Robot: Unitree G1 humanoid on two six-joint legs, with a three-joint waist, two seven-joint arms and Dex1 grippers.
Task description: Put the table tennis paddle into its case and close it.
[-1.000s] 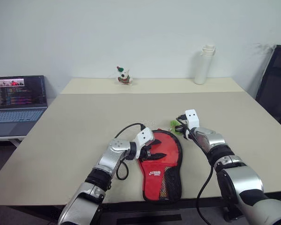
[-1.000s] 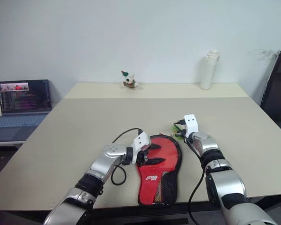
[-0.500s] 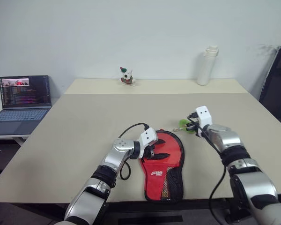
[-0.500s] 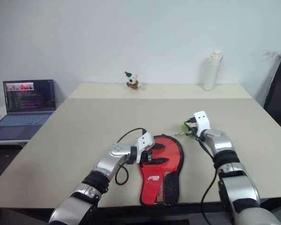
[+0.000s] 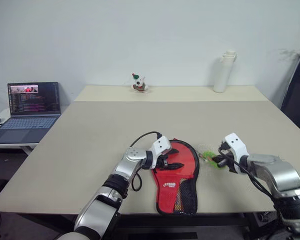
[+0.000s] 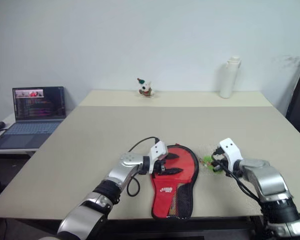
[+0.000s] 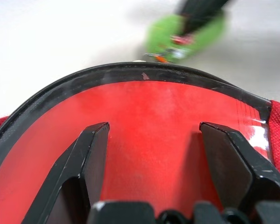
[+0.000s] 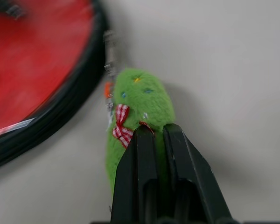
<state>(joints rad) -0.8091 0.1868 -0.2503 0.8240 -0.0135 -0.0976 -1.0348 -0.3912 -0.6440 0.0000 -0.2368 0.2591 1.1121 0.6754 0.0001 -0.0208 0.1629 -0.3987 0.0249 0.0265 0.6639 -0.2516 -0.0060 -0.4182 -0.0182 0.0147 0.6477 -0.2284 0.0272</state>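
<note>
Since a second ago the right gripper (image 5: 221,160) has drawn the green charm (image 8: 136,109) from the far edge of the case's round head around to its right side, just beside the black zip rim. Its two fingers are clamped on the charm. The case (image 5: 176,176) lies flat near the front edge of the table (image 5: 90,130), red side up, narrow end toward the robot. The left gripper (image 5: 166,161) rests on the red head with its fingers spread wide, holding nothing and pinning the fabric. The paddle seems to be inside already, though none of it is visible. To close the zip well, the pull should probably follow the curved rim steadily, low to the table, while the left gripper holds the case from sliding or bunching.
</note>
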